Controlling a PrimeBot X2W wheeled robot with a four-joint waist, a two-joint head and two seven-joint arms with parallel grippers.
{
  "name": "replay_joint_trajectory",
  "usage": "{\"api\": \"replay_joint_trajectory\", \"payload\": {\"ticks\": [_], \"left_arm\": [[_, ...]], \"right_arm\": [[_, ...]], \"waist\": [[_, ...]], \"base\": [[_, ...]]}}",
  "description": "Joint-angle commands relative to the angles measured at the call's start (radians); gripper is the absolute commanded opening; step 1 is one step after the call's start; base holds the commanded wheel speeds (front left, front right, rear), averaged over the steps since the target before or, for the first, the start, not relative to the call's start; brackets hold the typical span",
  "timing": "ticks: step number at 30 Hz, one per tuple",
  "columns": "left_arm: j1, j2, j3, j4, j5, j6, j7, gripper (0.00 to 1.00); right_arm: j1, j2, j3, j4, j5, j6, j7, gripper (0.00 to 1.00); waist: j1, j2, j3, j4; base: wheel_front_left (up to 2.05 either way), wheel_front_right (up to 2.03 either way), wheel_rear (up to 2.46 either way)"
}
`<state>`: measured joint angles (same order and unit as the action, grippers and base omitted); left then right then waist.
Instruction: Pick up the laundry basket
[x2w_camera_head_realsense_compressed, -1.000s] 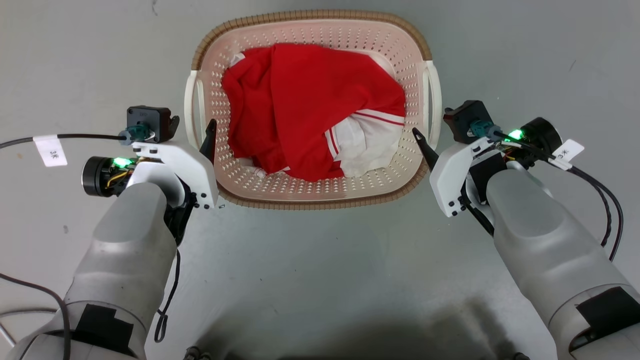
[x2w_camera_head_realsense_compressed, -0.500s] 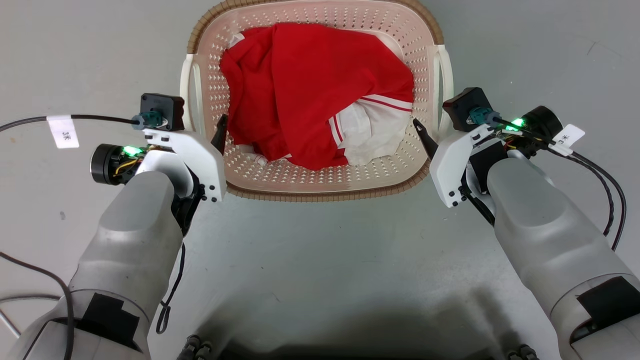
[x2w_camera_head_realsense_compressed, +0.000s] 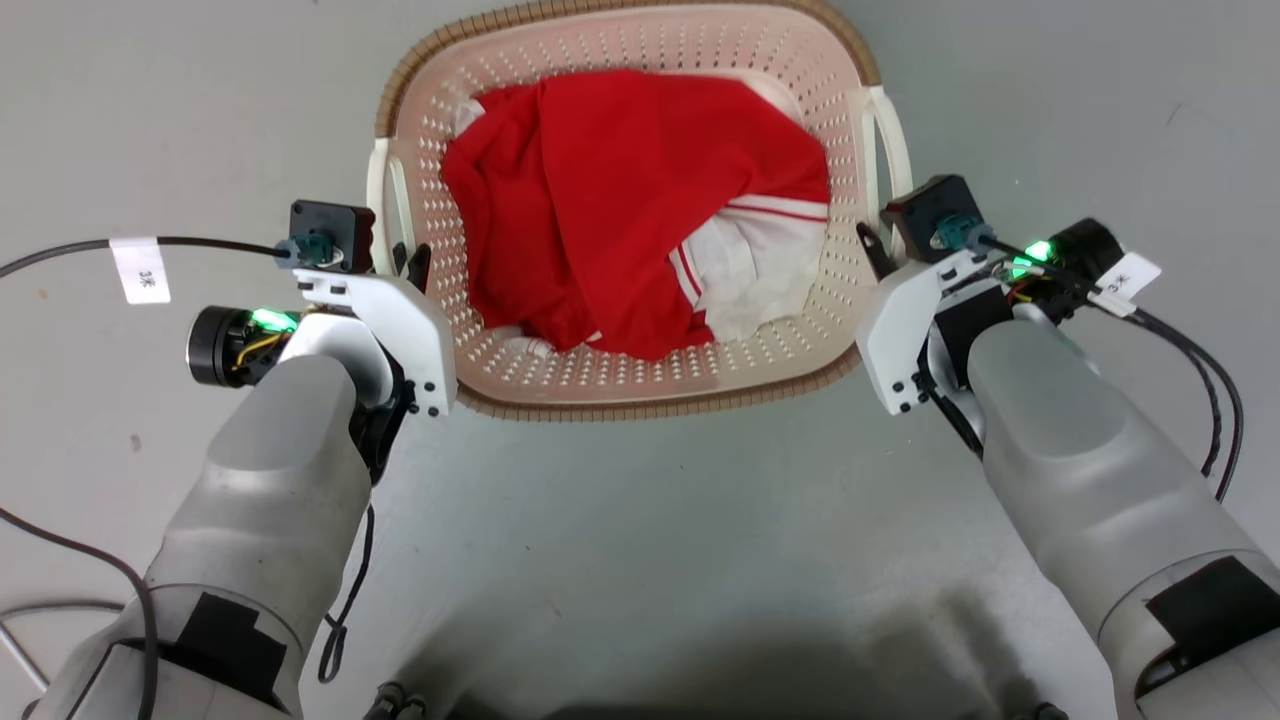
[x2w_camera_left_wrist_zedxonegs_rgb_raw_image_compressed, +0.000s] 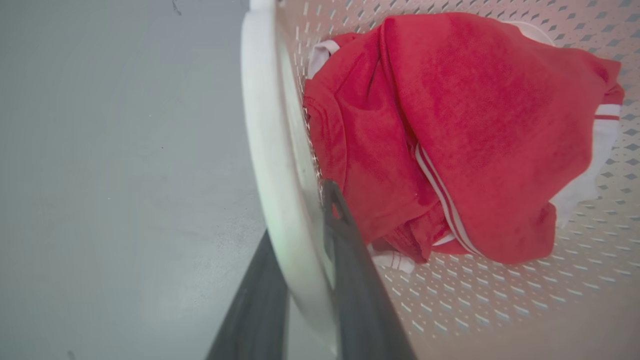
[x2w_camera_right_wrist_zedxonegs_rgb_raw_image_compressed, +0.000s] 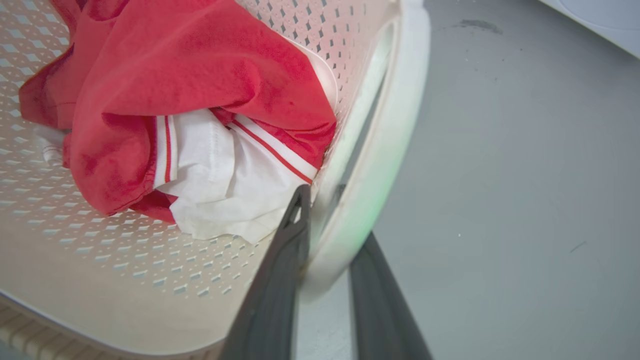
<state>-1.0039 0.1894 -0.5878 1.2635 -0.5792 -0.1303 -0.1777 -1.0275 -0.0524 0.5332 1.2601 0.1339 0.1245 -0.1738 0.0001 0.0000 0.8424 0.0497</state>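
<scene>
The laundry basket (x2w_camera_head_realsense_compressed: 640, 400) sits on the grey floor at the top middle of the head view, cream and perforated with a brown woven rim. A red garment (x2w_camera_head_realsense_compressed: 620, 190) and white cloth (x2w_camera_head_realsense_compressed: 760, 270) lie in it. My left gripper (x2w_camera_head_realsense_compressed: 405, 262) is at its left white handle (x2w_camera_head_realsense_compressed: 380, 205). In the left wrist view the two dark fingers (x2w_camera_left_wrist_zedxonegs_rgb_raw_image_compressed: 350, 280) clamp that handle (x2w_camera_left_wrist_zedxonegs_rgb_raw_image_compressed: 265, 150), one inside the wall, one outside. My right gripper (x2w_camera_head_realsense_compressed: 880, 245) grips the right handle (x2w_camera_head_realsense_compressed: 893, 140) in the same way, the handle (x2w_camera_right_wrist_zedxonegs_rgb_raw_image_compressed: 395, 125) pinched between its fingers (x2w_camera_right_wrist_zedxonegs_rgb_raw_image_compressed: 280, 280).
Labelled black cables trail from both wrists, left (x2w_camera_head_realsense_compressed: 60, 255) and right (x2w_camera_head_realsense_compressed: 1215, 400). Bare grey floor (x2w_camera_head_realsense_compressed: 640, 560) surrounds the basket. A white appliance corner (x2w_camera_right_wrist_zedxonegs_rgb_raw_image_compressed: 600, 15) shows at the top right of the right wrist view.
Both grippers' inner fingers moved outward from inside the basket to its side walls, closing on the handles. The head view shifted and the basket looks slightly larger.
</scene>
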Motion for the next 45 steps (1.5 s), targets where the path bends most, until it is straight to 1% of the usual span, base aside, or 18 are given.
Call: {"api": "replay_joint_trajectory", "payload": {"ticks": [1, 10, 25, 39, 45], "left_arm": [[0.004, -0.001, -0.009, -0.004, -0.005, 0.001, -0.001, 0.0], [0.053, -0.007, -0.061, -0.011, -0.059, -0.001, 0.05, 0.0], [0.216, -0.003, -0.168, -0.058, -0.172, -0.002, 0.165, 0.0], [0.327, 0.012, -0.276, -0.117, -0.283, -0.006, 0.285, 0.0], [0.379, 0.014, -0.322, -0.127, -0.328, -0.006, 0.315, 0.0]], "right_arm": [[0.019, 0.004, 0.02, -0.008, 0.003, 0.011, 0.008, 0.0], [0.08, 0.009, 0.122, -0.036, 0.103, 0.012, 0.082, 0.0], [0.217, 0.012, 0.293, -0.057, 0.284, 0.012, 0.178, 0.0], [0.321, 0.014, 0.413, -0.057, 0.435, 0.013, 0.257, 0.0], [0.375, 0.007, 0.469, -0.058, 0.497, 0.013, 0.294, 0.0]], "waist": [[-0.0001, 0.0, -0.02, -0.001], [-0.0001, 0.0, -0.145, -0.019], [-0.0001, 0.0, -0.432, -0.064], [-0.0001, 0.0, -0.638, -0.099], [-0.0001, 0.0, -0.727, -0.11]], "base": [[0.0, 0.0, 0.0], [0.0, 0.0, 0.0], [0.0, 0.0, 0.0], [0.0, 0.0, 0.0], [0.0, 0.0, 0.0]]}}
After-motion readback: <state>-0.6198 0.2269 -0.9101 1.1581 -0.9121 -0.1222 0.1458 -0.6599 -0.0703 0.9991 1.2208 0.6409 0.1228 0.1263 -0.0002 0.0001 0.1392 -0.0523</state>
